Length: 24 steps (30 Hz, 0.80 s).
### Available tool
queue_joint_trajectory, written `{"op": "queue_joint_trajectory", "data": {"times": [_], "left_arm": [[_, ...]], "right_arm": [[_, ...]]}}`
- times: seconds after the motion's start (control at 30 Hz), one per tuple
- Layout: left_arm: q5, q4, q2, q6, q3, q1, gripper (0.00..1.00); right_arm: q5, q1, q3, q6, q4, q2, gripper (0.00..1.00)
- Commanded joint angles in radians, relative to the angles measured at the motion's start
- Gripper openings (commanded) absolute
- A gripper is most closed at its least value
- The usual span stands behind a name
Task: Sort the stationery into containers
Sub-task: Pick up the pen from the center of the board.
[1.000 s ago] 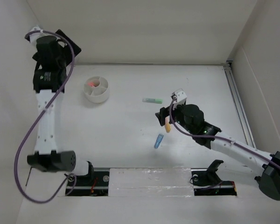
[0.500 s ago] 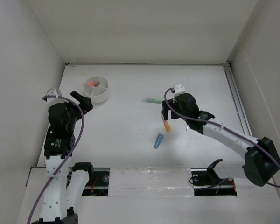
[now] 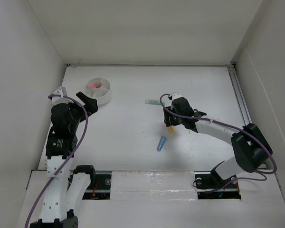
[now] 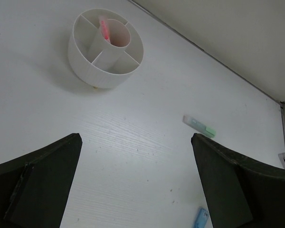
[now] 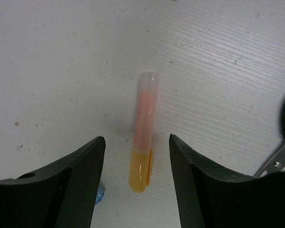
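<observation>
Scissors (image 5: 278, 159) half out of frame — blue marker (image 5: 100, 194) barely visible

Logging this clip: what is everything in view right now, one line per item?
table: one, white, walled on three sides
tub: one, white, round with dividers, far left of the table
pink pen: one, standing in the tub near its middle
green bar: one, pale green, lying mid-table
orange pen: one, lying flat between the right hand's fingers, untouched
blue marker: one, lying just nearer than the orange pen
scissors: one pair, black handle, only partly in view beside the right hand
left hand: open, empty, near the tub
right hand: open, straddling the orange pen
</observation>
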State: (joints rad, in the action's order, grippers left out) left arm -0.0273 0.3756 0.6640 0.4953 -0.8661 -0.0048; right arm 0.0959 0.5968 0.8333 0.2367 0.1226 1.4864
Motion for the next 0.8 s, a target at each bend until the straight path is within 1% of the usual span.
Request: {"op": "queue_joint_trajectory", "data": {"times": [0.0, 0.23, 0.3, 0.4, 0.43, 0.47, 0.53, 0.63, 0.7, 0.77], "left_arm": [[-0.016, -0.047, -0.012, -0.015, -0.024, -0.001, 1.0], [-0.016, -0.047, -0.012, -0.015, -0.024, -0.001, 1.0], [-0.016, -0.047, -0.012, -0.015, -0.024, -0.001, 1.0], [-0.016, -0.047, -0.012, -0.015, -0.024, -0.001, 1.0], [-0.016, -0.047, -0.012, -0.015, -0.024, -0.001, 1.0], [-0.016, -0.047, -0.012, -0.015, -0.024, -0.001, 1.0], [-0.016, -0.047, -0.012, -0.015, -0.024, -0.001, 1.0], [-0.016, -0.047, -0.012, -0.015, -0.024, -0.001, 1.0], [-0.026, -0.047, -0.012, -0.015, -0.014, -0.001, 1.0], [-0.065, -0.056, 0.0, -0.015, -0.014, -0.001, 1.0]], "right_arm": [[-0.018, 0.018, -0.005, 0.024, -0.049, 0.025, 0.62], [0.016, 0.06, -0.046, 0.073, -0.049, 0.066, 0.62], [0.016, 0.06, -0.065, 0.082, -0.049, 0.075, 0.59], [0.016, 0.06, -0.075, 0.082, -0.049, 0.084, 0.49], [0.016, 0.06, -0.076, 0.091, -0.049, 0.11, 0.47], [0.016, 0.06, -0.076, 0.092, -0.06, 0.12, 0.4], [0.016, 0.06, -0.076, 0.092, -0.06, 0.138, 0.35], [0.016, 0.06, -0.076, 0.092, -0.06, 0.161, 0.16], [0.016, 0.06, -0.076, 0.101, -0.07, 0.17, 0.0], [0.004, 0.06, -0.066, 0.101, -0.095, 0.161, 0.0]]}}
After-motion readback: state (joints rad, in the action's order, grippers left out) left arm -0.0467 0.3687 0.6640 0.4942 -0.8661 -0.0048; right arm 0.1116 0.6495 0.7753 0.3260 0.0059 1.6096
